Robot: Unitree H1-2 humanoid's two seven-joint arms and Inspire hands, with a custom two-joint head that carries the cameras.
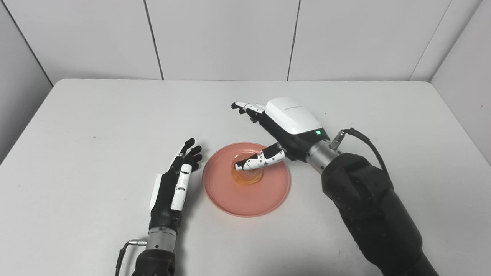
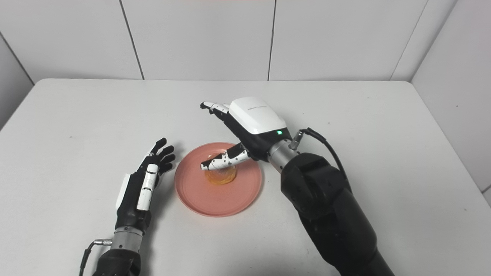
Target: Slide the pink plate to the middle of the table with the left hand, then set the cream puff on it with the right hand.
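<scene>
In the left eye view, the dark forearm of the right arm fills the 5 o'clock corner, nearest the camera, and rises toward the right hand [image 1: 285,126], which hovers just past the 1 o'clock rim of the pink plate [image 1: 245,199]. Its fingers [image 1: 245,107] stretch out flat toward 11 o'clock, spread and holding nothing; only the thumb reaches back over the plate, its tip at or just above the cream puff [image 1: 247,174]. Whether thumb and pastry actually touch cannot be told from here. The cream puff sits on the plate, a little toward 12 o'clock of the plate's centre. At 9 o'clock of the plate lies the left hand [image 1: 174,184], edge-on to the tabletop [image 1: 96,126], fingers extended and apart, gripping nothing, just beside the plate's rim but seemingly clear of it.

In the right eye view, the plate [image 2: 218,197] lies roughly mid-tabletop from left to right, somewhat toward the near edge. The puff [image 2: 220,175] rests on it, free of any grip, the right hand [image 2: 255,124] open above and beyond it. The left hand [image 2: 140,186] lies open with a sliver of tabletop between it and the rim.

My judgement: both steps look done, plate slid in and puff delivered. All that seems left is drawing the right thumb clear without nudging the pastry.
</scene>
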